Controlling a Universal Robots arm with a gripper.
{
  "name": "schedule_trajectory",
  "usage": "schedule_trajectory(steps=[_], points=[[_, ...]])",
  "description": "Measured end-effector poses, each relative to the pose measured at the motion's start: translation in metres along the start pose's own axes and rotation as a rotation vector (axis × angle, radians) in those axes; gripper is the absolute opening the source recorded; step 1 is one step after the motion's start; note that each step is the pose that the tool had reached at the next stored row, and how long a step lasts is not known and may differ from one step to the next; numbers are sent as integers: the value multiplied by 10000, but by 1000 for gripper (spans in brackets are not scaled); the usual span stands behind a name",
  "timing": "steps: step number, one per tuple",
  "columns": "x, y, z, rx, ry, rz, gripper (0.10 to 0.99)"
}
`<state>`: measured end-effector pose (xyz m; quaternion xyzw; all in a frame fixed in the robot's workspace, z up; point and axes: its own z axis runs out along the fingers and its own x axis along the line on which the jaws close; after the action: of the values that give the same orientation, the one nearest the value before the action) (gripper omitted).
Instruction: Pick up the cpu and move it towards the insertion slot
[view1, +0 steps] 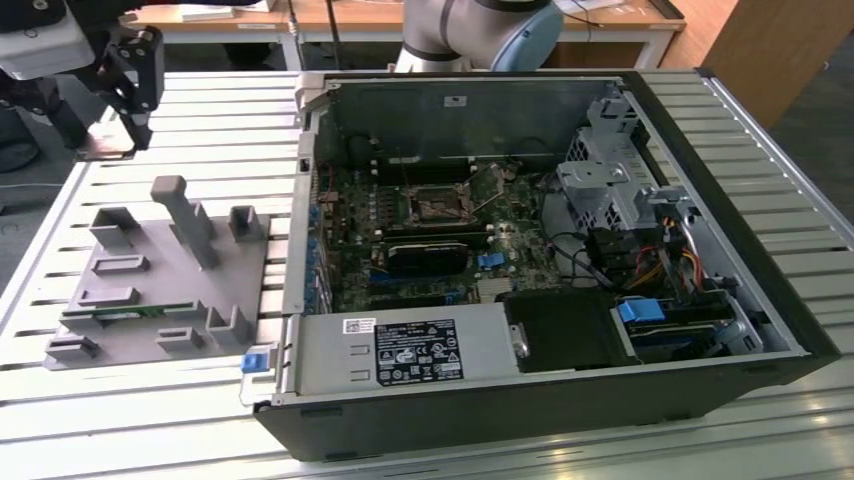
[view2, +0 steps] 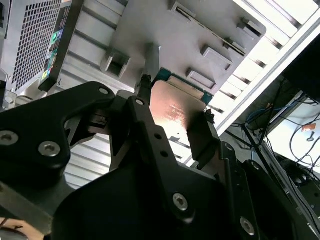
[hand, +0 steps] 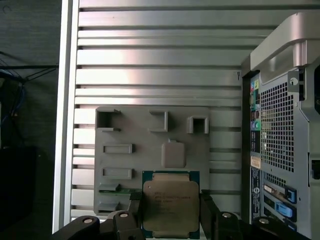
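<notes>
Open black sheet-metal tower case (view1: 534, 410) lies on my ribbed aluminium table (view1: 160, 420), with a moulded grey plastic tray (view1: 160, 270) on the exterior view's left. My black gripper (hand: 171, 210) pinches the flat, square, silver-topped cpu (hand: 171, 202) out by the tray. The square metal-framed insertion slot (view1: 438, 205) sits well apart, inside the case.

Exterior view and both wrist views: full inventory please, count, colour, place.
table: one, silver slats, under everything.
computer case: one, black, open, on the table.
insertion slot: one, silvery frame, dark centre, inside the case.
fixture plate: one, grey, on the exterior view's left of the case.
memory stick: one, green, on the fixture plate.
cpu: one, silvery, green-edged, between the fingers.
arm: one, pale grey, beyond the case.
gripper: one, black, shut on the cpu.
</notes>
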<state>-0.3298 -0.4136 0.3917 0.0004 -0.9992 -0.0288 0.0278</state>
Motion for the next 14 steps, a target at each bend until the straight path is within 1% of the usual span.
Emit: schedule_trajectory(steps=[2,3,14], points=[[-52,0,-3,0,66,5,541],[-70,0,-4,0,74,5,541],[-261,0,-15,1,77,6,541]])
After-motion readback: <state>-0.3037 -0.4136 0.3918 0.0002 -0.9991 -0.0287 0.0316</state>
